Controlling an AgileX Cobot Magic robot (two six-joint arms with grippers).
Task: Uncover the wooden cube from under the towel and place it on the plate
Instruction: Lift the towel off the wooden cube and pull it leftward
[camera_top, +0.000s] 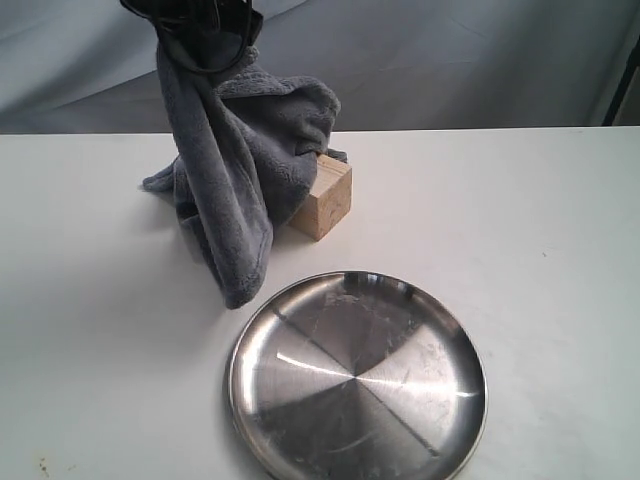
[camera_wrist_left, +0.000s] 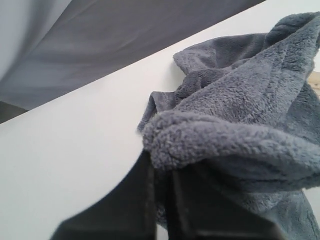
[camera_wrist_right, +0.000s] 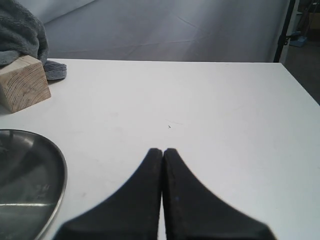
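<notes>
The dark grey towel (camera_top: 240, 170) hangs from my left gripper (camera_top: 205, 35), which is shut on its top fold above the table; its lower end still rests on the surface. In the left wrist view the towel (camera_wrist_left: 240, 125) bunches over the gripper (camera_wrist_left: 162, 167). The wooden cube (camera_top: 322, 196) stands partly uncovered on the table just right of the towel, its left and back part still under the cloth. The steel plate (camera_top: 357, 377) lies in front of it. My right gripper (camera_wrist_right: 163, 151) is shut and empty over the table, right of the plate (camera_wrist_right: 30, 175) and the cube (camera_wrist_right: 22, 82).
A white table (camera_top: 540, 230) carries everything, its far edge meeting a grey backdrop (camera_top: 450, 60). A dark stand leg (camera_top: 625, 80) rises at the far right corner.
</notes>
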